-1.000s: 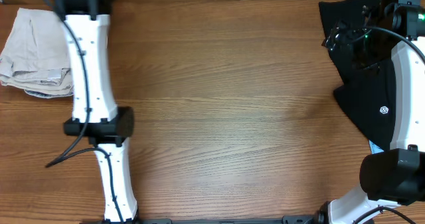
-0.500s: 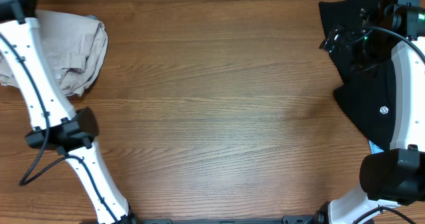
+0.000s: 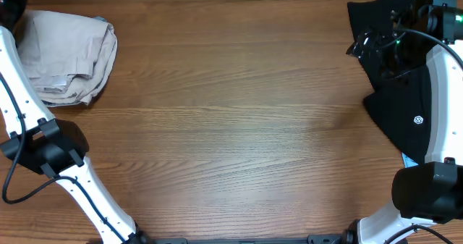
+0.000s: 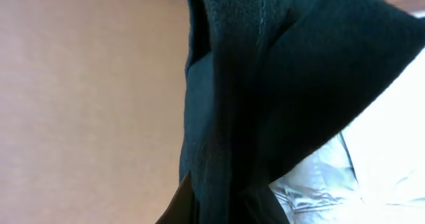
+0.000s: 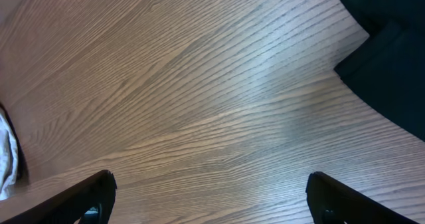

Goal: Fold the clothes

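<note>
Step in hand, as I judge it: laying the dark garment from the left gripper on the folded one. One beige folded garment (image 3: 69,56) lies at the table's (image 3: 231,128) far-left corner. The black clothes (image 3: 394,117) sit heaped at the far-right edge, partly under the right arm and not yet spread. Right gripper (image 5: 209,191) is over bare wood just beside the heap with its fingers wide apart, holding nothing. The left gripper is out of the overhead view and pressed together. Its wrist camera is filled by a dark, cloth-like mass close to the lens, nipped in the jaws. Next move likely calls for bringing the dark garment over the beige one with the left gripper, then opening the jaws to lay it there. Against a second ago, the left arm (image 3: 43,146) has swung from mid-left out to the table's left edge, now overlapping the beige garment's left side. The right arm and black heap look unchanged.
</note>
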You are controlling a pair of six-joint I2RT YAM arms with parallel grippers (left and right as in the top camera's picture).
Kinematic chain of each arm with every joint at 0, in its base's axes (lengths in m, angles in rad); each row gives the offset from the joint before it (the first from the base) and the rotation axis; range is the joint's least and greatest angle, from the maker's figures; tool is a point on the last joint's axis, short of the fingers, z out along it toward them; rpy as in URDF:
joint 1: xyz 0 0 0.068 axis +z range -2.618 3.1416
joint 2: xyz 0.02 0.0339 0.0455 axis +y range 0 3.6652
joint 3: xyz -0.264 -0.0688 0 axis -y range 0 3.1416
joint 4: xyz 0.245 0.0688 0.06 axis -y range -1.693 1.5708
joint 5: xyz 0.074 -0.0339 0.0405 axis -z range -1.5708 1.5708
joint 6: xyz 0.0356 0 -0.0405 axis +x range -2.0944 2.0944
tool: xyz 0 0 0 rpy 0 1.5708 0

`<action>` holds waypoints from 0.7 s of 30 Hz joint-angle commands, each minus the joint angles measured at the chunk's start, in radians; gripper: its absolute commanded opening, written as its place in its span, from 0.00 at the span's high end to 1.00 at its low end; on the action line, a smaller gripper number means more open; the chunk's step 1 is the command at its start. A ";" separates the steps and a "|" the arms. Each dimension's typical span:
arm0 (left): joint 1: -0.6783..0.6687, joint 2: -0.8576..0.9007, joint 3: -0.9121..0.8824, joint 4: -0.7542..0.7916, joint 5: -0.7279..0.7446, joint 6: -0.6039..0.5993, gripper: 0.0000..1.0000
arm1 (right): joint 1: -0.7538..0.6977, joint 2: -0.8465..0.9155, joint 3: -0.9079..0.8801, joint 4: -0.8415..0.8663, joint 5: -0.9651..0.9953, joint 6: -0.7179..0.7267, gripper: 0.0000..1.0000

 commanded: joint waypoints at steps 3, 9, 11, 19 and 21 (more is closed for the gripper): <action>0.003 -0.027 -0.031 0.000 0.020 -0.072 0.96 | 0.000 -0.010 -0.005 0.005 -0.008 -0.001 0.05; -0.002 -0.027 -0.033 -0.068 0.187 -0.251 0.96 | 0.000 -0.010 -0.005 0.003 -0.008 0.000 0.05; -0.010 -0.027 -0.035 -0.103 0.290 -0.293 0.96 | 0.000 -0.010 -0.005 0.001 -0.008 0.000 0.05; -0.048 0.002 -0.035 -0.256 0.699 -0.443 0.00 | 0.023 -0.010 -0.005 0.005 -0.016 -0.001 0.05; -0.060 0.007 -0.035 -0.272 0.764 -0.448 0.00 | 0.032 -0.010 -0.005 0.010 -0.016 -0.001 0.05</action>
